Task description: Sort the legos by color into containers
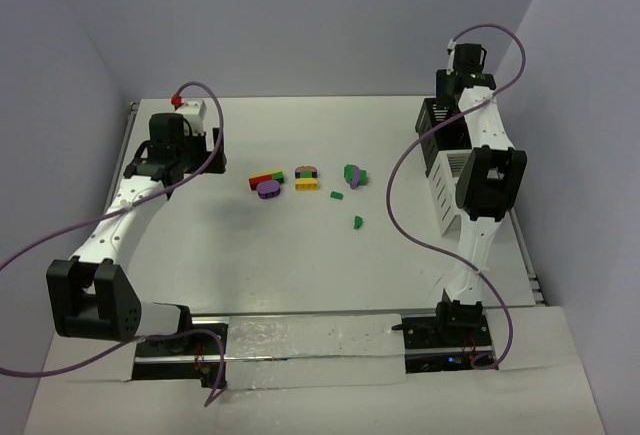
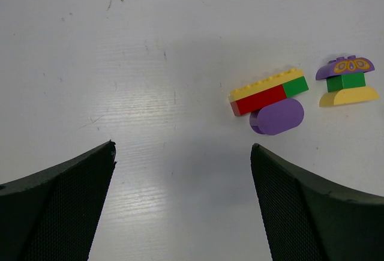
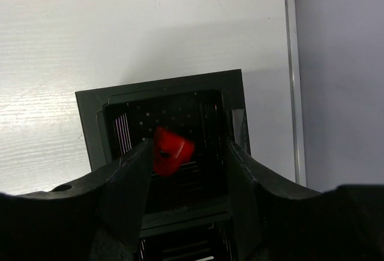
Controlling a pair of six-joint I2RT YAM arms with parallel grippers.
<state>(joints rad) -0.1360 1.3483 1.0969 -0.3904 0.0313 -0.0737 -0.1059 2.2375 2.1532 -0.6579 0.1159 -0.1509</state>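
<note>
Right tool [image 3: 187,152], jaws parted; red lego [image 3: 171,150] against one finger above the black compartment [image 3: 90,123], frame centre. Probably light, rigid, slick: pinch across flat sides. Left tool [image 2: 183,156] spread wide.

Place: robotics lab cell
Worktop: white worktop [image 1: 300,275], closed in by plain pale walls [image 1: 300,25] on three sides
Rig: left arm [image 1: 115,230] and right arm [image 1: 478,240], cabled, bolted at the near edge
</note>
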